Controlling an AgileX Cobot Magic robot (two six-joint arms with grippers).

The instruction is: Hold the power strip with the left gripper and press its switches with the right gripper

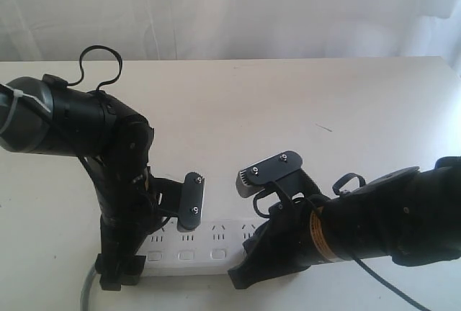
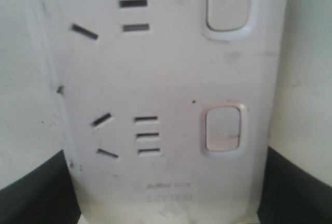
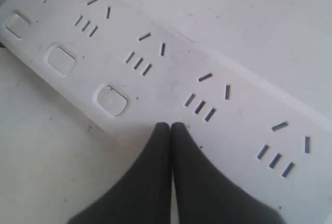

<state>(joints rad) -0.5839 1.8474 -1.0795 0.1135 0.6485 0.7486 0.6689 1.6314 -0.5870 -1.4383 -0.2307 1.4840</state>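
The white power strip (image 1: 194, 242) lies near the table's front edge, with its grey cord (image 1: 88, 288) leaving at the left. My left gripper (image 1: 119, 271) stands over the strip's left end. In the left wrist view its black fingers (image 2: 31, 195) press both long sides of the strip (image 2: 171, 79), next to a switch (image 2: 223, 128). My right gripper (image 3: 170, 126) is shut, its tips resting on the strip's (image 3: 171, 73) button-side edge, just past three visible switches (image 3: 110, 100). In the exterior view the right gripper (image 1: 239, 276) covers the strip's right part.
The pale table (image 1: 288, 109) reaches back to a white curtain (image 1: 238, 8). The left arm's black cable loop (image 1: 99, 62) sticks up behind it. The right arm's thick wrist with an orange-yellow label (image 1: 315, 235) lies low along the front right.
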